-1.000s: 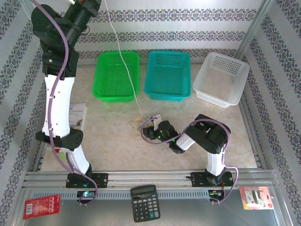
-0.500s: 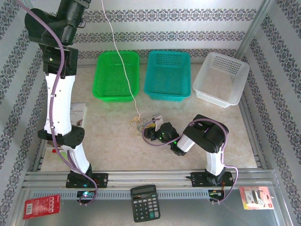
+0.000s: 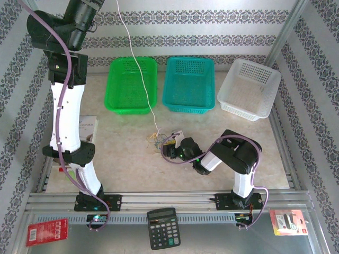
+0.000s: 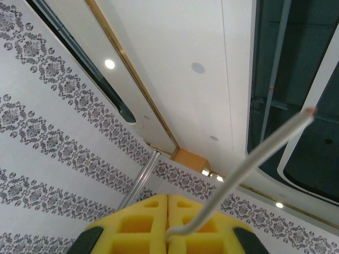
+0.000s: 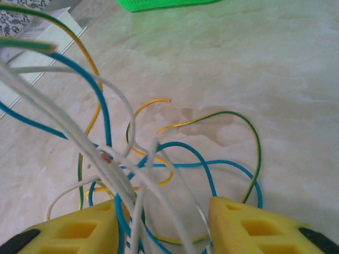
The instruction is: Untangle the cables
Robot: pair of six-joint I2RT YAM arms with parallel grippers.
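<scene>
Top external view: a pale marbled worktop (image 3: 122,143) stands between striped wallpaper walls, with three baskets along its far edge: green basket (image 3: 131,84), teal basket (image 3: 188,84), white basket (image 3: 249,89). The cables (image 3: 160,139) lie tangled around the worktop's middle. The right gripper (image 5: 161,217) stands with its jaws apart astride them. The left gripper (image 4: 168,203) is pinched tight on one white cable (image 4: 249,159).

**Left arm high and clamped, right arm low with jaws apart**

The left arm (image 3: 66,114) stands tall from its base. Its upper links fold at the top left of the overhead view, and the wrist reaches past the upper edge. The wrist is tilted upward. The left gripper (image 4: 167,206) has its yellow fingers (image 4: 132,227) pressed flat together, pinching a white cable (image 4: 249,156) that rises from the seam. The right arm (image 3: 235,156) is folded low, elbow out to the right and forearm stretched leftward. The right gripper (image 5: 169,222) points down and forward with its jaws well apart, and loose cables (image 5: 106,132) run through the gap.
</scene>
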